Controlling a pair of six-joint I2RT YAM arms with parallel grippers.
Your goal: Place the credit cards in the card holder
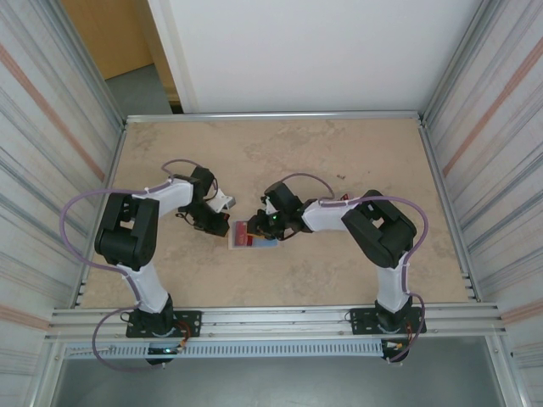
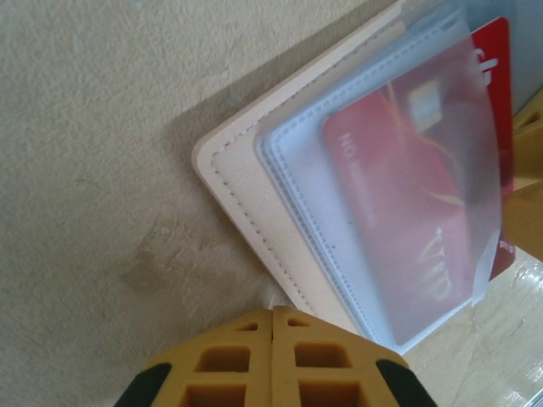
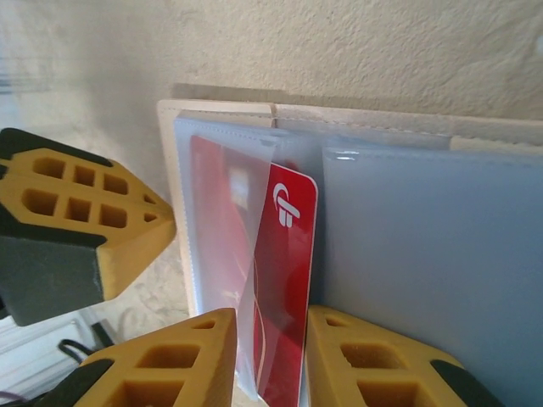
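Note:
The beige card holder [image 1: 255, 241] lies open on the table between the arms, its pale blue pockets up. One red credit card [image 2: 399, 220] sits inside a translucent pocket. A second credit card [image 3: 287, 271] stands tilted at that pocket's mouth, partly under the flap, between the fingers of my right gripper [image 3: 271, 315]. Those jaws stand apart, open around the card. My left gripper [image 2: 273, 315] is shut with nothing in it, its tip at the holder's beige edge [image 2: 246, 199]. From the right wrist, the left gripper's fingers [image 3: 93, 216] show just left of the holder [image 3: 221, 108].
Metal rails [image 1: 271, 318] border the tan table in front, and corrugated walls [image 1: 51, 144] stand along both sides. Both arms reach in over the middle of the table, close together.

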